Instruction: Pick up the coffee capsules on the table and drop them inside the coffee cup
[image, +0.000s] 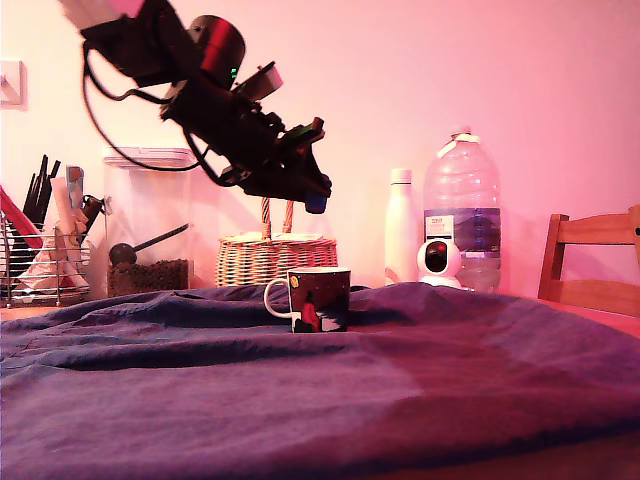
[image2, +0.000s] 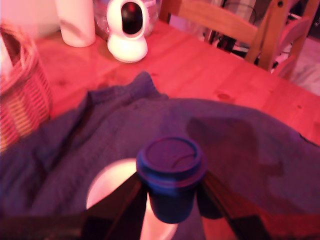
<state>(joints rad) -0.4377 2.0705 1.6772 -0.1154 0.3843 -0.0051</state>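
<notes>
The dark-blue coffee capsule (image: 316, 203) hangs in the air with my gripper (image: 316, 197) shut on it, above the coffee cup (image: 320, 298). That cup is a dark mug with a white handle and a red figure, standing upright on the table's blue-purple cloth (image: 450, 380). In the wrist view the capsule (image2: 171, 167) sits between my dark fingers (image2: 117, 200), its flat end facing the camera. Behind it shows the cup's pale inside (image2: 111, 184), partly hidden by the capsule and a finger.
Behind the cup stands a wicker basket (image: 277, 258). To the exterior view's right are a white bottle (image: 401, 225), a small white camera (image: 438, 262), a large water bottle (image: 462, 205) and a wooden chair (image: 590, 265). A clear container (image: 150, 225) and a utensil rack (image: 40, 260) stand at the left.
</notes>
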